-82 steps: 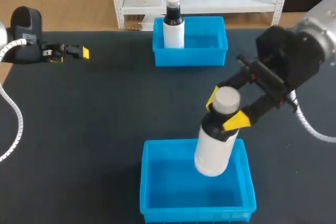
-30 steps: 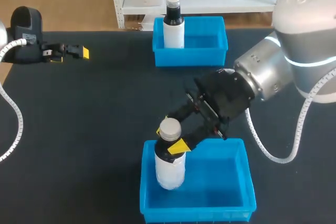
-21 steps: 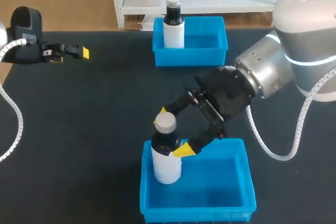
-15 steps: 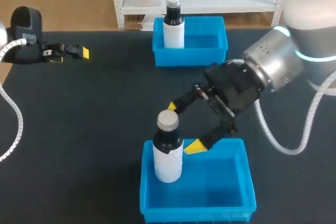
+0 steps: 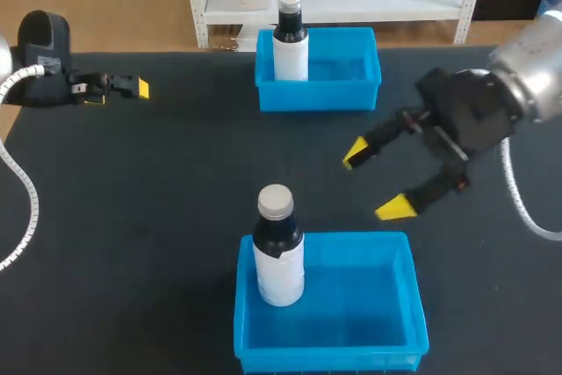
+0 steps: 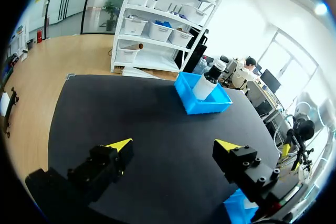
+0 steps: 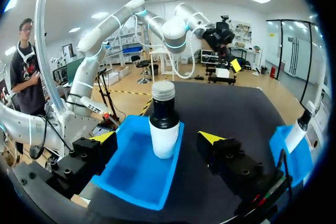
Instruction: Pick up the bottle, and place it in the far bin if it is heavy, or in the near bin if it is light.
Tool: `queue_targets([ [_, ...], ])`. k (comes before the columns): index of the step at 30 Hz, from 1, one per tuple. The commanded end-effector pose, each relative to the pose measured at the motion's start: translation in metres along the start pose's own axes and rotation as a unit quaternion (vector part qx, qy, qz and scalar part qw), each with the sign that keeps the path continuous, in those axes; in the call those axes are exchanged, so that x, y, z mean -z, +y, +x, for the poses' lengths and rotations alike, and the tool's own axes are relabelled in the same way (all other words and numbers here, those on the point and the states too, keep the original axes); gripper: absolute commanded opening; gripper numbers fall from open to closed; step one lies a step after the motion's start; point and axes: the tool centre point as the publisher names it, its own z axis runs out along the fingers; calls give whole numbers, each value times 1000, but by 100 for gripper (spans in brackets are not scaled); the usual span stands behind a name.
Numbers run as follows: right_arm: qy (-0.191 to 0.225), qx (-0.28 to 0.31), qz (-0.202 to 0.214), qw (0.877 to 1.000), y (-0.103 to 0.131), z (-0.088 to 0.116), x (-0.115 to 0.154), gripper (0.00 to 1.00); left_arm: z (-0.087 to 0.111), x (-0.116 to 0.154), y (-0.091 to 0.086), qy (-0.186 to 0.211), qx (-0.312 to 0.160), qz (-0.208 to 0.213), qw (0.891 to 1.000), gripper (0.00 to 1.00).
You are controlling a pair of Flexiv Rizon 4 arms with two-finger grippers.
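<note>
Left end effector (image 6: pixel 175 145) wide open and empty over the worktop's (image 5: pixel 158 217) far-left part; bottle (image 5: pixel 279 252) upright in the near bin's (image 5: pixel 369 305) left side; right end effector (image 5: pixel 373 181) likewise open and empty, well apart from the bottle.

Wide gap between far bin (image 5: pixel 318 99) and near bin (image 5: pixel 330 359), bottle (image 5: pixel 279 259) at near bin's left
</note>
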Motion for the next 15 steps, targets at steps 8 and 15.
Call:
queue_targets([
  [8, -23, -48, 101, 994, -12, 24, 86, 100, 0, 0, 0, 0, 0, 0, 1000, 100],
  [15, -31, -100, 186, 977, -49, 40, 113, 100, 0, 0, 0, 0, 0, 0, 1000, 100],
])
